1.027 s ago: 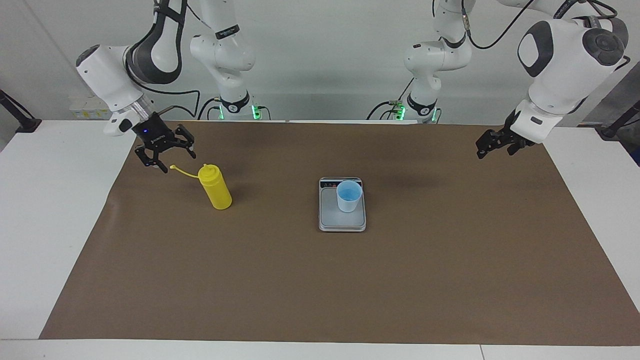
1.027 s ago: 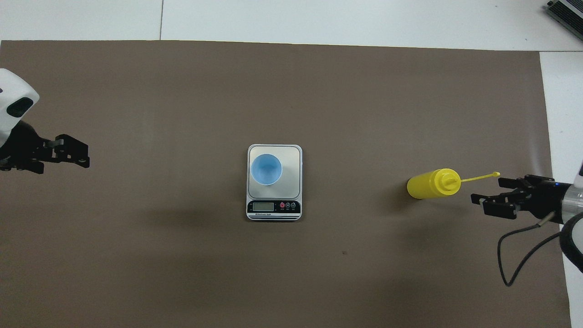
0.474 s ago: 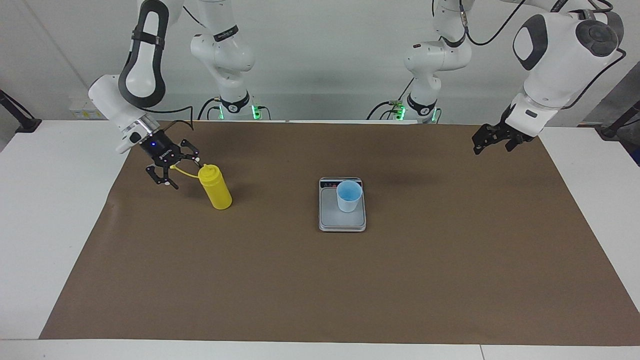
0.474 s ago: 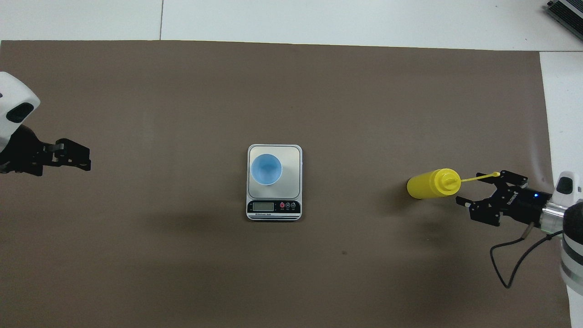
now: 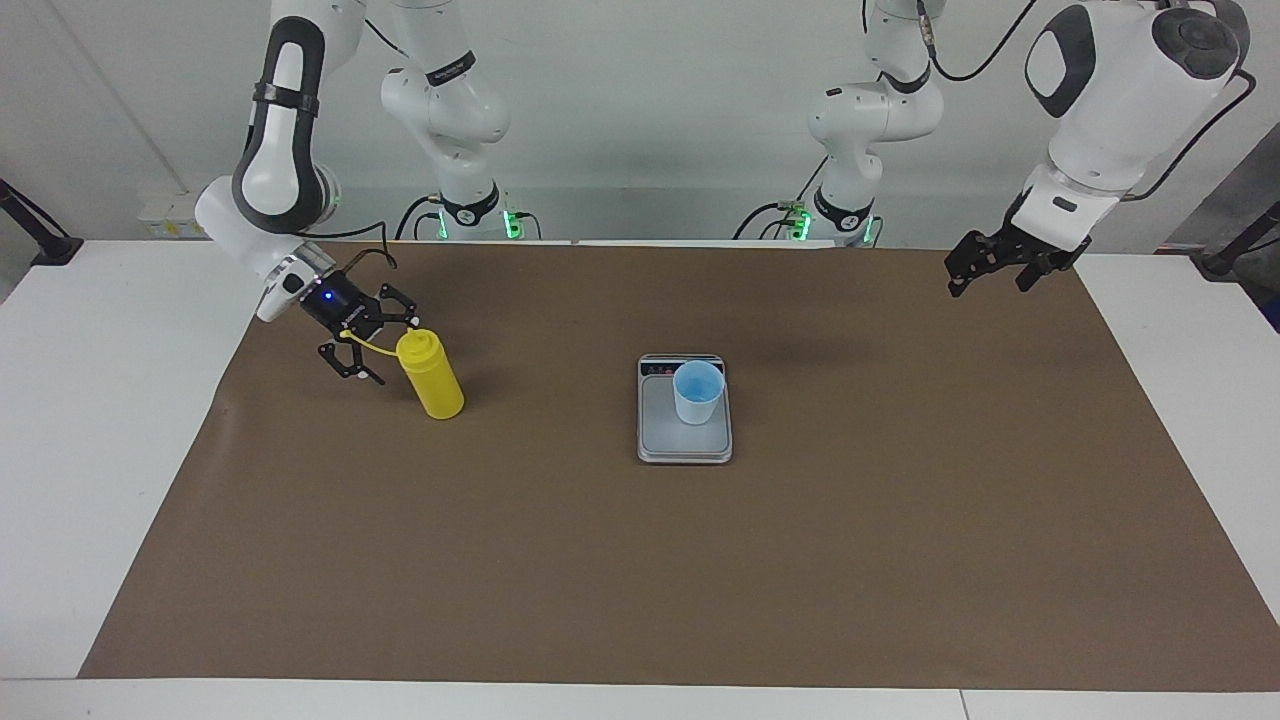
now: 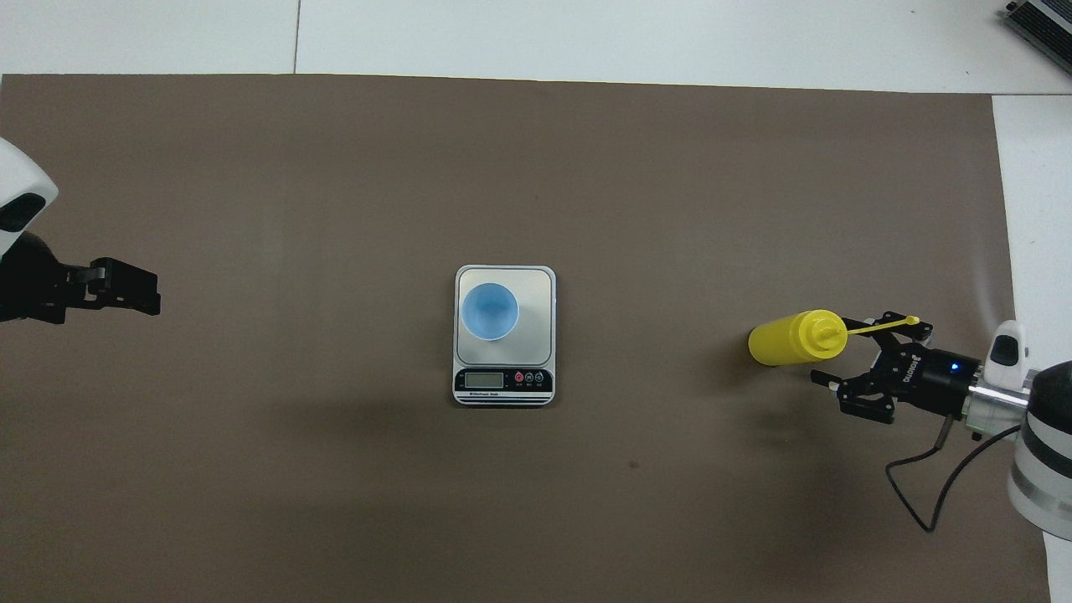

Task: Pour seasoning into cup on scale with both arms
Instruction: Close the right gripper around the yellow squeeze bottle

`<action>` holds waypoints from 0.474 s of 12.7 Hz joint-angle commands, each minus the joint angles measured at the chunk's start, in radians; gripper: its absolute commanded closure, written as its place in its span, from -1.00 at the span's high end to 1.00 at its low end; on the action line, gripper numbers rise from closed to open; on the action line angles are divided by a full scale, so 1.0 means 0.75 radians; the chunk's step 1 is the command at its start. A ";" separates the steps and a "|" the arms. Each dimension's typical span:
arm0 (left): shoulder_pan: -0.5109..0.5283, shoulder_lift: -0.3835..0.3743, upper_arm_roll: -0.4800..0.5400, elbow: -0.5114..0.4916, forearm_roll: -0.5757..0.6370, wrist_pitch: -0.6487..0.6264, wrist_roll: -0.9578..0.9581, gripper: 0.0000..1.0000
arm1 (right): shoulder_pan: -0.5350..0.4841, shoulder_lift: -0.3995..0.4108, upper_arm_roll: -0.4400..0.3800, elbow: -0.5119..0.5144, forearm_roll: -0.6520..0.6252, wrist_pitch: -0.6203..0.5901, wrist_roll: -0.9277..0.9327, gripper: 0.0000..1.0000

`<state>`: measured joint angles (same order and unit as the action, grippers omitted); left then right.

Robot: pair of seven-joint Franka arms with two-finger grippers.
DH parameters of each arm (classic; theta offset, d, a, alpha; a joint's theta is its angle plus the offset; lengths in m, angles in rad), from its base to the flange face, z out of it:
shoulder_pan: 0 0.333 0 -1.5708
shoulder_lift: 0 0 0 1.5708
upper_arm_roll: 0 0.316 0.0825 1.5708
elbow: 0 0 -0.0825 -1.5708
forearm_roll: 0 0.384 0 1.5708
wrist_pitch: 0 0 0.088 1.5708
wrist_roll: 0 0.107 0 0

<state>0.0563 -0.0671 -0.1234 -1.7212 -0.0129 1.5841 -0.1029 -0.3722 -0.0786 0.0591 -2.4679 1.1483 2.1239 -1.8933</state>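
1. Over the last second the right gripper (image 5: pixel 385 345) has been brought in low from beside the table edge; it is now set just beside the seasoning bottle (image 5: pixel 431 376), fingers spread, the cap tether (image 5: pixel 372 346) lying between them.
2. A grasp is judged imminent; nothing is held yet.
3. The left gripper (image 5: pixel 985 268) has been raised slightly and waits with fingers spread over the brown mat (image 5: pixel 640 560).
4. In the overhead view the cup (image 6: pixel 490 311) stands on the scale (image 6: pixel 536 285) at centre, the bottle at 3 o'clock from it, well apart.
5. Open mat is left between them; the mat edge lies near the right arm.
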 commanded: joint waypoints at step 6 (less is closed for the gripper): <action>-0.018 -0.062 0.011 -0.026 0.009 -0.022 0.000 1.00 | 0.042 0.117 0.007 -0.002 0.340 -0.044 -0.337 1.00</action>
<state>0.0563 -0.0941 -0.1234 -1.7214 -0.0129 1.5711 -0.1030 -0.3594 -0.0292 0.0605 -2.4705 1.3292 2.0950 -2.0767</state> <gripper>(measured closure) 0.000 0.000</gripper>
